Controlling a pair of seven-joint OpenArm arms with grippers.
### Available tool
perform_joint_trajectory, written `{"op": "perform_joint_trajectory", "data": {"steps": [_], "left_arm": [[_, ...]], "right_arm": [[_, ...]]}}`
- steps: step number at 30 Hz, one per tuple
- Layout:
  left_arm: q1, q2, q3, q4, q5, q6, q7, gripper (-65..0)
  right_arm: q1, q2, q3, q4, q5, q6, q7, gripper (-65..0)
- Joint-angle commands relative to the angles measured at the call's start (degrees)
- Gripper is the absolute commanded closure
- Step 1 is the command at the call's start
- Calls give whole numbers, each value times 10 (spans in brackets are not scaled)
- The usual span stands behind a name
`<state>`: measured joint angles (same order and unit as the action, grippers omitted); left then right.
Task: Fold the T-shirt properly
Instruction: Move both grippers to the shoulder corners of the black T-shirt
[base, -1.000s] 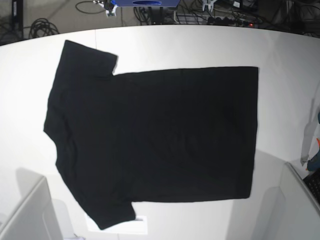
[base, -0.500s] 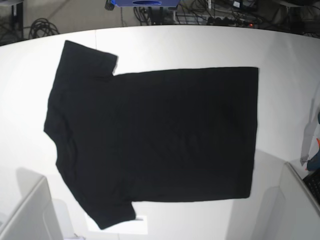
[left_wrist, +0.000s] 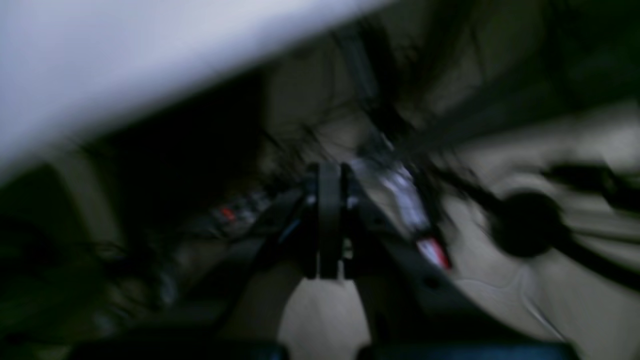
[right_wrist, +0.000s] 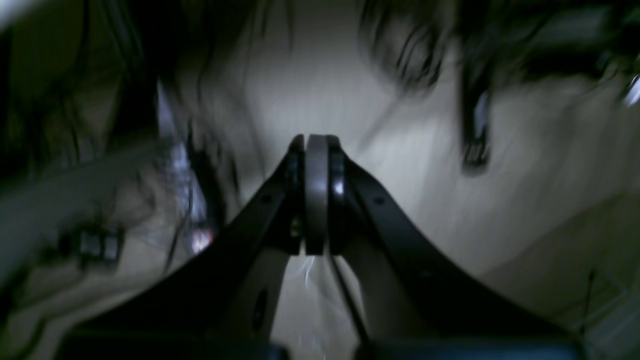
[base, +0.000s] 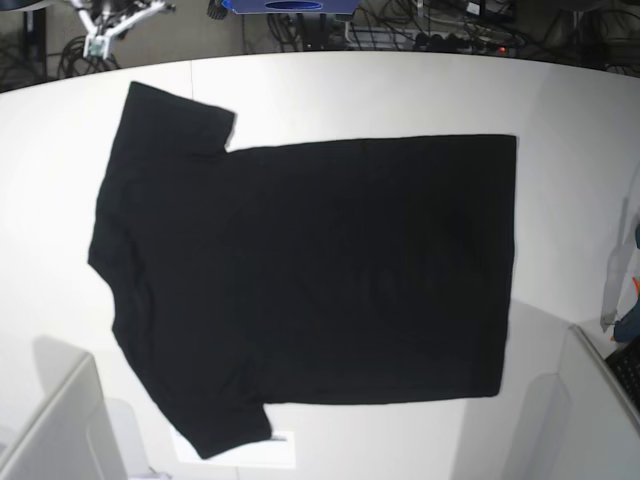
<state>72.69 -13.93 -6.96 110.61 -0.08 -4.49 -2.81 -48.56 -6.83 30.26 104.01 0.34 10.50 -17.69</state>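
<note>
- Far from both sets of jaws, the T-shirt (base: 300, 270) lay flat on the white bench (base: 560, 110), plain black side up.
- Left jaws (left_wrist: 329, 225) and right jaws (right_wrist: 316, 195) were pressed together, holding nothing.
- A pinch catching one cloth layer could bunch the fold.
- No writing showed.

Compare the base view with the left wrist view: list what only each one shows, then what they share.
Only the base view shows the black T-shirt, spread flat and unfolded on the white table, sleeves toward that view's left, hem toward its right, with no gripper on it. Only the left wrist view shows the left gripper, its jaws pressed together on nothing, against a blurred floor. Both share the white table, seen in the wrist view only as a blurred pale edge at the upper left, and dark cables on the floor.
</note>
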Motion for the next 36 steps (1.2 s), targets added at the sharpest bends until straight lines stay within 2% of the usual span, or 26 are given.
{"op": "perform_joint_trajectory", "data": {"steps": [1, 4, 8, 10, 12, 13, 15, 18, 19, 22, 24, 26, 29, 32, 34, 36], "left_arm": [[10, 7, -18, 17, -6, 3, -7, 0], [-17, 23, -84, 25, -81, 1, -5, 0], [-40, 24, -183, 22, -245, -1, -3, 0], [-40, 21, -224, 21, -325, -1, -3, 0], [-42, 11, -252, 20, -357, -1, -2, 0], [-42, 11, -260, 20, -356, -1, -2, 0], [-49, 11, -270, 20, -356, -1, -3, 0], [-63, 12, -276, 13, -343, -1, -3, -64], [-64, 13, -278, 11, -335, -1, -3, -66], [-83, 26, -280, 10, -314, -1, -5, -64], [-93, 38, -288, 9, -306, -1, -6, -63], [-105, 51, -307, 9, -304, -2, -4, -63], [-110, 53, -316, 7, -306, -17, -2, -69], [-110, 53, -314, 7, -306, -18, -1, -77], [-113, 53, -315, 6, -308, -18, 29, -142], [-138, 53, -318, 8, -308, -18, 79, -257]], "right_arm": [[5, 4, 10, 29, 18, -1, 14, 0], [32, 7, 28, 66, 102, 1, 12, 0], [72, 22, 57, 93, 234, 1, -51, 0], [97, 33, 80, 91, 294, 1, -98, -165], [121, 39, 96, 90, 333, 1, -143, -273], [132, 41, 105, 85, 350, 4, -159, -291], [154, 53, 122, 72, 379, 40, -184, -291], [197, 64, 152, 36, 406, 98, -229, -300], [212, 66, 160, 26, 404, 106, -249, -300], [258, 66, 195, -20, 403, 110, -319, -300], [274, 69, 209, -46, 402, 110, -340, -302], [278, 85, 196, -73, 403, 110, -347, -302], [275, 91, 166, -98, 404, 111, -344, -302], [274, 90, 144, -106, 404, 111, -344, -302], [273, 90, 122, -110, 404, 111, -344, -302], [267, 89, 106, -110, 404, 111, -344, -302]]}}
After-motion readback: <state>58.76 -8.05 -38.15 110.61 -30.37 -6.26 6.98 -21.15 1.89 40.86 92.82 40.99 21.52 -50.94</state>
